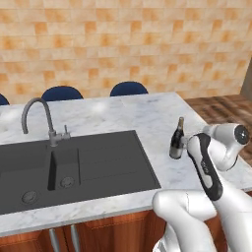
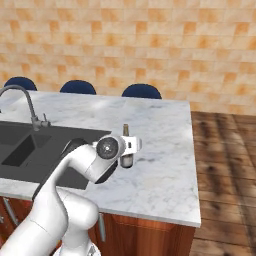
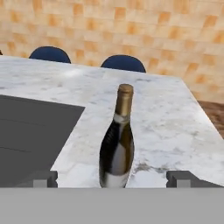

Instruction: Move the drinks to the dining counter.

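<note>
A dark glass wine bottle [image 1: 176, 140] [image 2: 126, 161] [image 3: 117, 144] with a pale label and gold cap stands upright on the dining counter [image 1: 123, 113] [image 2: 160, 150] [image 3: 175, 131], just right of the black sink [image 1: 74, 167] [image 2: 30, 145] [image 3: 30, 135]. My gripper [image 1: 183, 143] [image 2: 131, 145] [image 3: 111, 178] is level with the bottle's lower body and open. In the hand view its fingertips [image 3: 43, 178] stand wide on either side, apart from the glass. The other drinks are out of view.
A thin metal tap [image 1: 47, 118] [image 2: 27, 102] rises behind the sink. Blue chairs [image 1: 129, 88] [image 2: 141, 91] [image 3: 123, 62] line the counter's far side under a tan tile wall. Wooden floor [image 2: 225, 165] lies past the counter's right edge.
</note>
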### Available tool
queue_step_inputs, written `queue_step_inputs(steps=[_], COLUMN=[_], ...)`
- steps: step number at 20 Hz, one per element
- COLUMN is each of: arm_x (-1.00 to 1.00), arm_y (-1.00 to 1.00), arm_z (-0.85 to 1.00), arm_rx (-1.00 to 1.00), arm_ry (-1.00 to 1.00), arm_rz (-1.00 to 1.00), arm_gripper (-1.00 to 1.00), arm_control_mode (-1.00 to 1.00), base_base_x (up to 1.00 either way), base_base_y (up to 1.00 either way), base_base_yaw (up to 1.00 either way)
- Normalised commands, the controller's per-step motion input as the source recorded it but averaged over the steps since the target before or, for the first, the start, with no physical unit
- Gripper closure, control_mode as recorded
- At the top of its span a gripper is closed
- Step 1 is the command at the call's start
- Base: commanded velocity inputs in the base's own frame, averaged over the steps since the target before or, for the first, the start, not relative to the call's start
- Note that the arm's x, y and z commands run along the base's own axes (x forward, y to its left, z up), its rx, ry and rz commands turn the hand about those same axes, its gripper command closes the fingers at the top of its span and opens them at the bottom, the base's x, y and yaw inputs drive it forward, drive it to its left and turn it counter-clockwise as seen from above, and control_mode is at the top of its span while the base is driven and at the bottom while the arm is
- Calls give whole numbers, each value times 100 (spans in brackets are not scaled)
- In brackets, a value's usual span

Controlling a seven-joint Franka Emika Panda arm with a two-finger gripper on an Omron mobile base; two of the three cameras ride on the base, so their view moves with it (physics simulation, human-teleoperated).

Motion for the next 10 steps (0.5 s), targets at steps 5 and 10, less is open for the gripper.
queue_step_inputs(steps=[5,10], arm_x=[-59,-12], arm_y=[21,41], arm_z=[29,15], arm_rx=[-7,-9], arm_ry=[-22,-6], arm_rz=[6,1], arm_gripper=[-100,-100], arm_control_mode=[-100,-100], base_base_x=[0,0], base_base_y=[0,0], base_base_yaw=[0,0])
